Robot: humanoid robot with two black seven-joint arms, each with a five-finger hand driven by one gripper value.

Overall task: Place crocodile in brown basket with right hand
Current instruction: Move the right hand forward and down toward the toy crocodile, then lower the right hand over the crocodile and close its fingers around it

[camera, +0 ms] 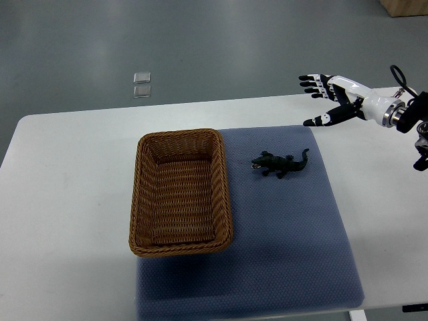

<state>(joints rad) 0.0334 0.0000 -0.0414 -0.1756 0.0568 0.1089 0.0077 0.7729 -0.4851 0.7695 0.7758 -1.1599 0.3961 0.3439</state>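
Nearest the camera lay 1 blue mat (287, 254), its front border running close along the near edge of 1 white surface (67, 200) with rounded corners. 1 brown basket (225, 194), rectangular and woven, stood upright with its long side running away from the camera; it rested on the mat's left portion. Its woven bottom was in full view.

1 crocodile (279, 163), a dark green toy, lay on the mat to the right of the basket, near it but apart from its rim. The head pointed left toward the basket and the tail curled up to the right.

1 right hand (334, 99), white with black fingers, entered from the right edge and hung above the far right corner of the surface. Its fingers were spread and it held nothing. It stood well apart from the crocodile, beyond it and to its right.

Grey floor (200, 47) lay beyond the far edge, bearing 2 small clear squares (142, 85), 1 just behind the other. 1 wooden corner (406, 7) showed at top right.

Open mat extended in front of and to the right of the crocodile, and bare white top lay left of the basket.
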